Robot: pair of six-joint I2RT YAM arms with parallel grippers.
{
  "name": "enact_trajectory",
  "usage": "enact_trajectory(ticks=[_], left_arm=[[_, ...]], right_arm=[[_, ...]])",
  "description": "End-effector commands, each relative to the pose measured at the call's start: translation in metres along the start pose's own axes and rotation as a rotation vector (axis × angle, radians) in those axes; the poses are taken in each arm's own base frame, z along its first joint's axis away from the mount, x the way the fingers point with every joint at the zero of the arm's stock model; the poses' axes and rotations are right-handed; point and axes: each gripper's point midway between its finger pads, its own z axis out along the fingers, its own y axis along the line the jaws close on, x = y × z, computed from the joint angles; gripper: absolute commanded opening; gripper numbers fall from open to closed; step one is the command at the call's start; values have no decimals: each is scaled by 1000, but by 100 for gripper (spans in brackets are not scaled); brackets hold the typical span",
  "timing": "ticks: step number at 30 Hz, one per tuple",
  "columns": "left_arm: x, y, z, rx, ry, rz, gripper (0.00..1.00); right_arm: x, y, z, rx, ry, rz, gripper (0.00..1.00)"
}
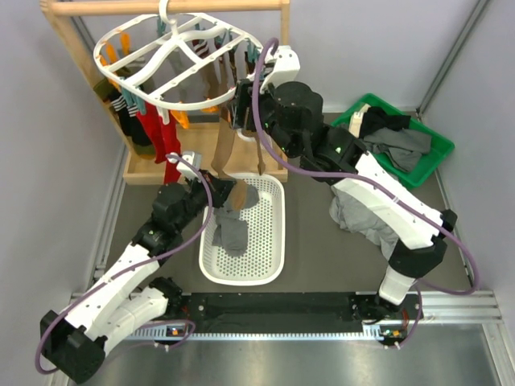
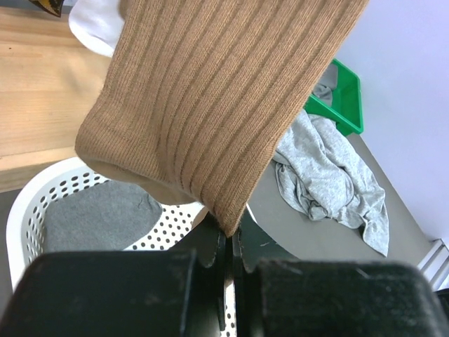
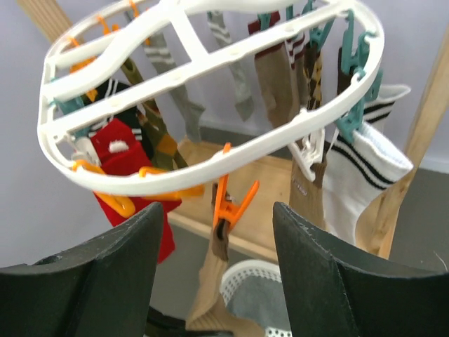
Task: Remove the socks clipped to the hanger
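Pinching tan sock [image 2: 210, 105] toe, left claw [image 2: 229, 239] clenched; right claw [image 3: 216, 270] spread wide near hanger [image 3: 126, 184].

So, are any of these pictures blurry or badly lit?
Top external: even light, sharp, mild glare on the metal table edge. Left wrist: tan sock crisp, left claw dark and soft. Right wrist: hanger sharp, right claw a dark blur.

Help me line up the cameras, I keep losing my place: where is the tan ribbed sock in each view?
Top external: the tan ribbed sock hangs at centre, its tip at the left gripper.
Left wrist: it fills the upper middle, tip pinched in that gripper.
Right wrist: bottom centre, under an orange clip.
Shared landmark: the white perforated basket, just below the sock in all three.
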Motion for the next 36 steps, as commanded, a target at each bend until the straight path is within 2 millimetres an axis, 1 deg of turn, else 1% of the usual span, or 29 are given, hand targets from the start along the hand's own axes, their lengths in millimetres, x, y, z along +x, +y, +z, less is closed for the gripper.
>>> enact_trajectory(ticks=[1, 8, 14, 17, 25, 31, 32, 33, 36], left_arm=[[-6, -7, -3, 31, -22, -5, 0], [-5, -10, -3, 48, -18, -13, 0], [-5, -12, -6, 60, -20, -16, 0], [-7, -14, -8, 65, -24, -16, 0], [-7, -15, -10, 70, -25, -21, 0], [-6, -15, -10, 69, -23, -27, 0], [-6, -15, -10, 69, -23, -27, 0], [-7, -14, -10, 67, -26, -27, 0], [-7, -15, -10, 67, -26, -31, 0]], right_arm=[[-26, 5, 4, 28, -82, 64, 63], [-17, 10, 15, 28, -65, 53, 60], [-6, 20, 21, -19, -46, 50, 57], [-1, 21, 25, -17, -39, 45, 57], [3, 23, 32, -10, -39, 56, 54], [7, 19, 38, 20, -39, 57, 53], [5, 19, 37, 23, -45, 64, 52], [7, 19, 39, 27, -41, 62, 50], [9, 18, 38, 34, -36, 66, 50]])
